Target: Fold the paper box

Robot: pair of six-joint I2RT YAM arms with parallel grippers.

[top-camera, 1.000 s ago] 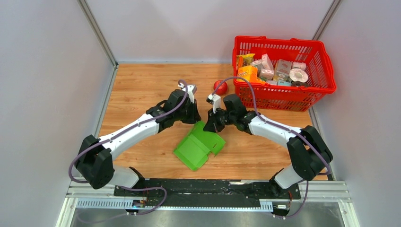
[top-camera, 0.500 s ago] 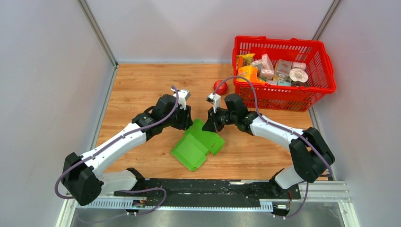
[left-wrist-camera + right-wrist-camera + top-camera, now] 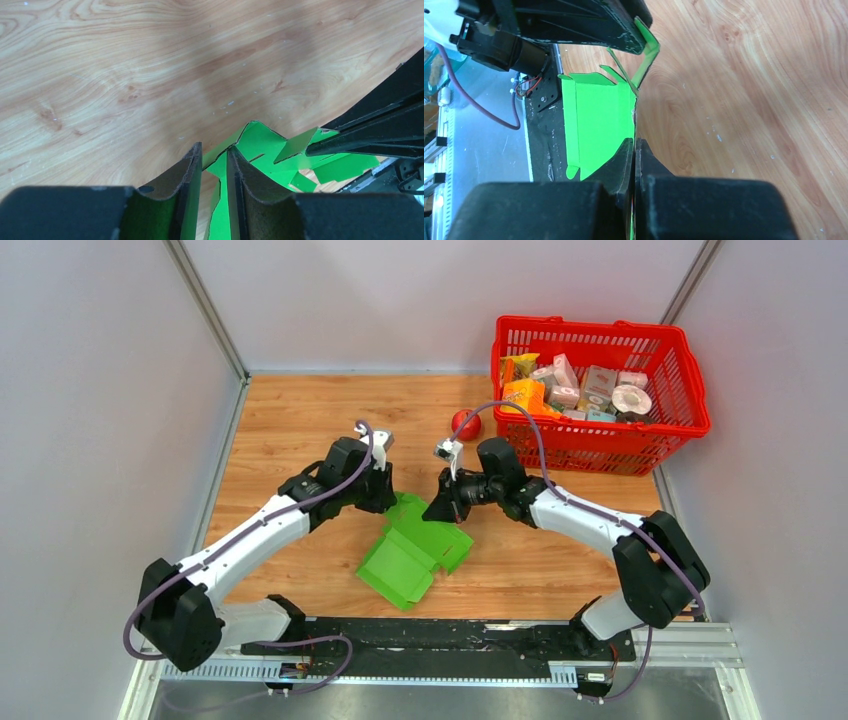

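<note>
The paper box [image 3: 400, 560] is a bright green blank held up partly folded above the wooden table between the arms. My left gripper [image 3: 385, 502] is at its far left corner. In the left wrist view its jaws [image 3: 214, 150] stand a narrow gap apart, with a green flap [image 3: 265, 150] running into the gap. My right gripper [image 3: 438, 512] is at the box's far right edge. In the right wrist view it [image 3: 634, 142] is shut on the edge of a green panel [image 3: 599, 115], which stands on edge. A small flap there touches the left finger tip [image 3: 639, 42].
A red apple [image 3: 464, 424] lies beyond the grippers. A red basket [image 3: 600, 452] with several small printed packages stands at the back right. Grey walls close in left, right and back. The black base rail [image 3: 430, 635] runs along the near edge.
My left arm has swung back to the left and its gripper now sits lower left on the box's corner. The box has shifted slightly left. The right gripper has hardly moved.
</note>
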